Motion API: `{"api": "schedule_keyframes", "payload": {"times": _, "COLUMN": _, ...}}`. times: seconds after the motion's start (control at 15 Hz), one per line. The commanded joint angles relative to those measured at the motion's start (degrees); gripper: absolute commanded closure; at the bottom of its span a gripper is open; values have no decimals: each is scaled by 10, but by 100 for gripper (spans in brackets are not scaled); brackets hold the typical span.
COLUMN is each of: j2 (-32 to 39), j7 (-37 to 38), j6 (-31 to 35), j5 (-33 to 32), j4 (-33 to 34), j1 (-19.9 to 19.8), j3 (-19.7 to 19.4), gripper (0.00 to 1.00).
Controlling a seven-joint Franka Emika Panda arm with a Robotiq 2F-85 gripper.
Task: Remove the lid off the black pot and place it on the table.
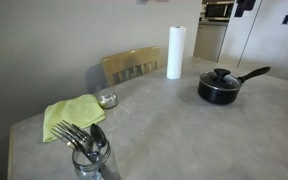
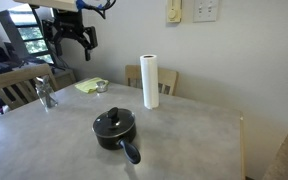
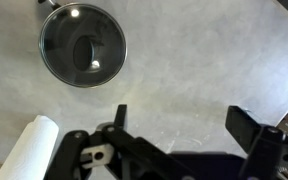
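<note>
The black pot [image 1: 220, 90] stands on the light grey table [image 1: 174, 125] with its glass lid [image 1: 219, 76] on it, black knob up. The pot also shows in an exterior view [image 2: 115, 133], handle toward the camera. In the wrist view the lid [image 3: 82, 45] is seen from above at the upper left, over the table [image 3: 194, 60]. My gripper [image 2: 74, 44] hangs high above the table, well away from the pot. Its jaws [image 3: 184, 120] are open and empty over bare tabletop.
A white paper towel roll [image 1: 174, 52] [image 2: 150, 80] [image 3: 29, 150] stands near the pot. A glass jar of forks [image 1: 89, 150], a yellow-green cloth [image 1: 72, 115] and a small metal dish [image 1: 107, 99] sit at the far end. A wooden chair [image 1: 131, 65] stands behind the table.
</note>
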Motion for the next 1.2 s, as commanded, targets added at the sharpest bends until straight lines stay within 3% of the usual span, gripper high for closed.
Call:
{"api": "schedule_keyframes", "payload": {"times": 0.0, "j2": 28, "j7": -21, "j6": 63, "j5": 10, "j4": -12, "j1": -31, "j3": 21, "gripper": 0}}
{"api": "schedule_keyframes", "payload": {"times": 0.27, "j2": 78, "j7": -58, "j6": 180, "j5": 17, "j4": -31, "j1": -48, "j3": 30, "gripper": 0}}
{"api": "schedule_keyframes", "payload": {"times": 0.6, "j2": 137, "j7": -22, "j6": 317, "j5": -53, "j4": -71, "j1": -56, "j3": 49, "gripper": 0}}
{"api": "schedule_keyframes", "payload": {"times": 0.93, "j2": 173, "j7": 43, "j6": 374, "j5": -147, "j4": -82, "j1": -63, "j3": 46, "gripper": 0}}
{"api": "schedule_keyframes", "payload": {"times": 1.13, "j2": 183, "j7": 93, "j6": 367, "j5": -183, "j4": -74, "j1": -71, "j3": 42, "gripper": 0}}
